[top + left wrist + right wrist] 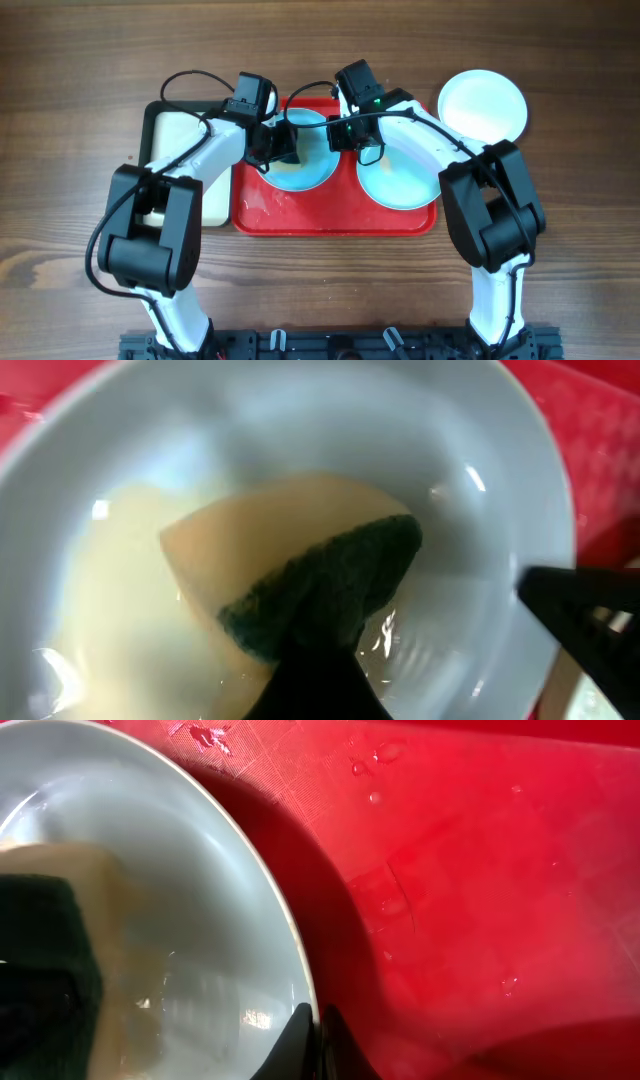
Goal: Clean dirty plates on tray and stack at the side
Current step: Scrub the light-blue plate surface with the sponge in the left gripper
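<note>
On the red tray (330, 216) lie two pale blue plates, a left one (312, 172) and a right one (400, 182). A white plate (483, 103) sits on the table beyond the tray's right corner. My left gripper (283, 150) is shut on a yellow sponge with a dark green scouring side (300, 580), pressed into the left plate (500, 480) among yellowish wet smears. My right gripper (318, 1032) is shut on that plate's rim (285, 920), one finger inside and one outside. The sponge (50, 950) also shows in the right wrist view.
A cream tray with a black rim (185, 130) lies left of the red tray, under my left arm. Water drops dot the red tray (480, 870). Both arms reach to the left plate. Wooden table surrounds everything.
</note>
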Tool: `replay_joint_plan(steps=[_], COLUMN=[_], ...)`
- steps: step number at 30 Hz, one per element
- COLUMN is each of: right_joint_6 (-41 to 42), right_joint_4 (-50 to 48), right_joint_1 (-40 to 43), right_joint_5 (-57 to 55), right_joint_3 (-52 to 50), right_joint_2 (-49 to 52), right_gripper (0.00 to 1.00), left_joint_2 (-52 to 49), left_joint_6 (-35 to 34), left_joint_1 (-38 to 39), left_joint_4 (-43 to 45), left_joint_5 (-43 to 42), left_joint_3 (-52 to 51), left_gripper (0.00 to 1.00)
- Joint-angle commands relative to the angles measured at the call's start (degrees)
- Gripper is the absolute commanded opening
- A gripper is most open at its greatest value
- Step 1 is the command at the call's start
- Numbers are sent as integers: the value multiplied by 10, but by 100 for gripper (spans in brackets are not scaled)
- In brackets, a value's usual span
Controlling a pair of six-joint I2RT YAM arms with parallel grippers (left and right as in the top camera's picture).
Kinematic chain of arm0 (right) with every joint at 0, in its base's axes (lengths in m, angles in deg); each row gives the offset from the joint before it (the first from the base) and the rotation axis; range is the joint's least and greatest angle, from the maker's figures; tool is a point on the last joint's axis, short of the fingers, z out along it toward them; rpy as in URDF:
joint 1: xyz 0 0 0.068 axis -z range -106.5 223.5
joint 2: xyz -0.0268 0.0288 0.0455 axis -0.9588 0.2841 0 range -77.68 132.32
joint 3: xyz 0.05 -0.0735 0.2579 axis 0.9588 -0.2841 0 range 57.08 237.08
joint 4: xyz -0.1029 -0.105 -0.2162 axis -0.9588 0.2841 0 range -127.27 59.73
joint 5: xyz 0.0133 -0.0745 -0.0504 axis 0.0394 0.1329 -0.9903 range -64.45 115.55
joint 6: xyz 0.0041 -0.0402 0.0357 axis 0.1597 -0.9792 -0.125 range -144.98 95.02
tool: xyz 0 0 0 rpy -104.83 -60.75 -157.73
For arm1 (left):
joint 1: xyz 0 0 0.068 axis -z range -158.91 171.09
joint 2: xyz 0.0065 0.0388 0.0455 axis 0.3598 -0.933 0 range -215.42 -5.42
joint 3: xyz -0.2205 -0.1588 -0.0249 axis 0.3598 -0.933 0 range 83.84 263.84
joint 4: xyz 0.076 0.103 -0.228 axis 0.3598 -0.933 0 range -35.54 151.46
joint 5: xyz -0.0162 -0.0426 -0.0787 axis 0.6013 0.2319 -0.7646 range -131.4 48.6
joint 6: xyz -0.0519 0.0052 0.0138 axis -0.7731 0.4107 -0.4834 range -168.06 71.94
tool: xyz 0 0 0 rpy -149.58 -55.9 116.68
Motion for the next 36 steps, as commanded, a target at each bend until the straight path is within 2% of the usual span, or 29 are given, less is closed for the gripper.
replay_joint_plan(steps=[1,9,14,20,23,28,36], right_joint_6=[-2,-2,-5,-5,-4,-4,-4], right_joint_4=[-2,-2,-2,-2,-2,-2,-2], right_joint_1=[-3,-3,-3,-3,-3,-3,-3], right_joint_5=[5,5,5,5,5,5,5], right_joint_3=[3,3,3,3,3,3,3], right_joint_2=[14,14,14,14,14,14,14], right_gripper=[4,4,4,4,4,4,4], left_joint_2=[-27,-28,-8,111,192,190,143], left_joint_6=[-3,-3,-3,-3,-2,-2,-3], left_joint_1=[18,42,28,-23,-38,-37,-37], left_joint_4=[11,36,35,33,-5,-60,-62], left_joint_5=[-50,-48,-48,-90,-71,10,34], left_joint_3=[-7,-7,-7,-3,-3,-9,-37], left_gripper=[4,4,4,4,4,4,4])
